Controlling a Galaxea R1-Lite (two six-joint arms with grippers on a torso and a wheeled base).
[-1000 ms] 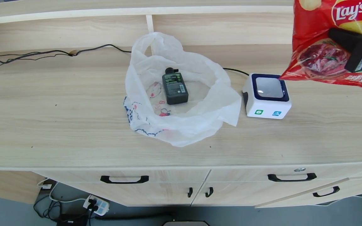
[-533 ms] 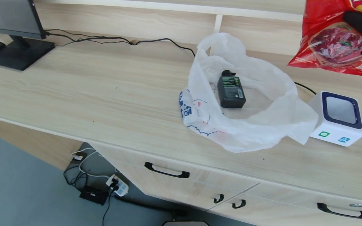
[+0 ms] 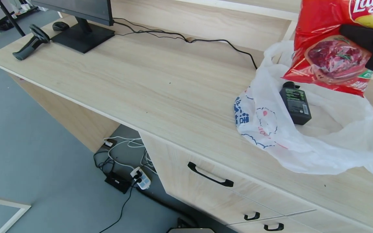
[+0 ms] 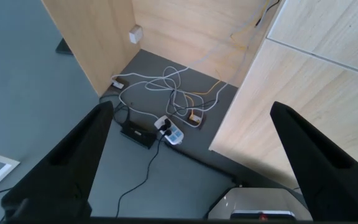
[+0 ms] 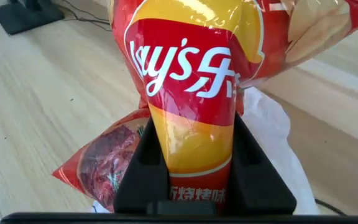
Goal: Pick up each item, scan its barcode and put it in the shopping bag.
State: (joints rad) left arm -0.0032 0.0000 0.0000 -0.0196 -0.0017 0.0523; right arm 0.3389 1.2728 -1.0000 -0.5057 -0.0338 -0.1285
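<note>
Our right claw [image 5: 196, 127] is clamped on a red chip bag [image 3: 327, 48], held in the air over the far rim of the white shopping bag [image 3: 319, 145] at the right end of the bench [image 3: 160, 87]. The chip bag hangs roughly upright, its lower edge tipped left, and hides part of the shopping bag's far handle. Inside the shopping bag a dark bottle [image 3: 296, 103] lies flat, cap pointing far, label up, its print seemingly too small to read. Far left stand a monitor [image 3: 76, 8], a mouse [image 3: 60, 26] and a handheld scanner [image 3: 31, 42]. Our left claw [image 4: 191, 109] gapes wide with nothing in it, above a power strip [image 4: 169, 127] on the floor.
</note>
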